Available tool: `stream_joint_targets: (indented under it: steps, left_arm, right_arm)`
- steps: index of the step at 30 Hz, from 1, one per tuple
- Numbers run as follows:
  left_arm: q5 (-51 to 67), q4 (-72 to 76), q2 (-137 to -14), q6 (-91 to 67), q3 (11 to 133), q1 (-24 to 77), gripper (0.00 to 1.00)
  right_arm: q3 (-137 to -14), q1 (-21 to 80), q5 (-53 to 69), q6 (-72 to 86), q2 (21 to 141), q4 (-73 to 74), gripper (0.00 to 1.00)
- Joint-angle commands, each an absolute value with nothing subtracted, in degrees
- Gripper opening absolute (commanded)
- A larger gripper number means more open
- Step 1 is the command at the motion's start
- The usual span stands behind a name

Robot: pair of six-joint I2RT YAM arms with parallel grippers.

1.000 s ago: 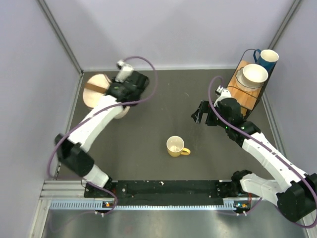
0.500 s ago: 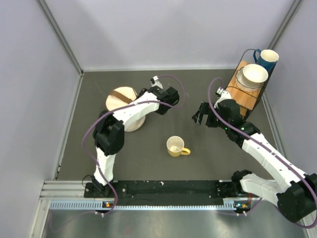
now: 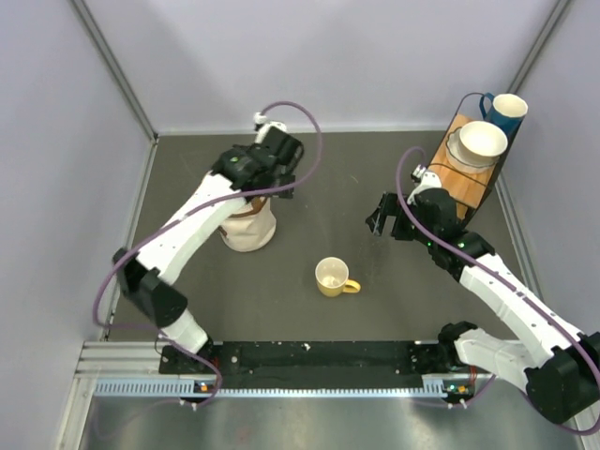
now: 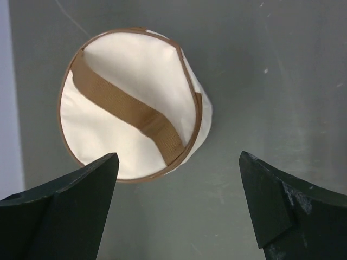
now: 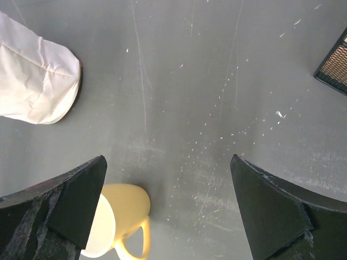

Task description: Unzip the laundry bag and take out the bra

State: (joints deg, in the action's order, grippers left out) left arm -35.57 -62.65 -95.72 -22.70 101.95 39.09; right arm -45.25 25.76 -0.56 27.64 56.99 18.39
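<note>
- Laundry bag [image 3: 249, 232] — top was hidden under the left arm [image 3: 208, 208] in the overhead view. The left edge cut it off in the right wrist view. Its zip could not be made out in any view.
- Yellow mug [image 5: 124, 212] — cut by the bottom edge, one side behind a finger of the right gripper [image 5: 168, 158].
- Rack [image 5: 334, 66] — only a corner showed at the right edge.

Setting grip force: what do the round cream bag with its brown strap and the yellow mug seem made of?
The round cream bag looks like soft matte cloth: its side creases and sags. Its brown strap looks woven, likely webbing. The yellow mug looks rigid and smooth, probably glazed ceramic, possibly plastic.
</note>
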Motion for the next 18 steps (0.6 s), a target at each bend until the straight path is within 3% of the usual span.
stream_joint_targets:
  steps: [1, 6, 12, 15, 18]
  left_arm:
    - [-18.84, -53.20, -83.01, -25.21, 96.35, 29.92, 0.98]
    - [-4.24, -46.76, -73.84, -28.30, 82.91, 17.24, 0.97]
    - [3.41, -39.31, -67.95, -31.46, 69.21, 5.02, 0.97]
    - [10.70, -31.66, -67.06, -31.12, 63.65, 0.53, 0.91]
    - [11.16, -29.62, -71.61, -30.23, 62.23, 0.44, 0.75]
  right_arm:
    - [-44.91, 26.46, -0.53, 27.60, 55.64, 16.43, 0.99]
    - [-44.74, 26.46, -0.26, 27.69, 55.63, 16.35, 0.99]
    - [-44.82, 26.46, 2.37, 27.42, 55.90, 16.08, 0.99]
    - [-44.56, 26.46, 3.16, 27.42, 55.99, 16.08, 0.99]
    - [-44.91, 26.63, 4.39, 26.98, 56.25, 16.08, 0.99]
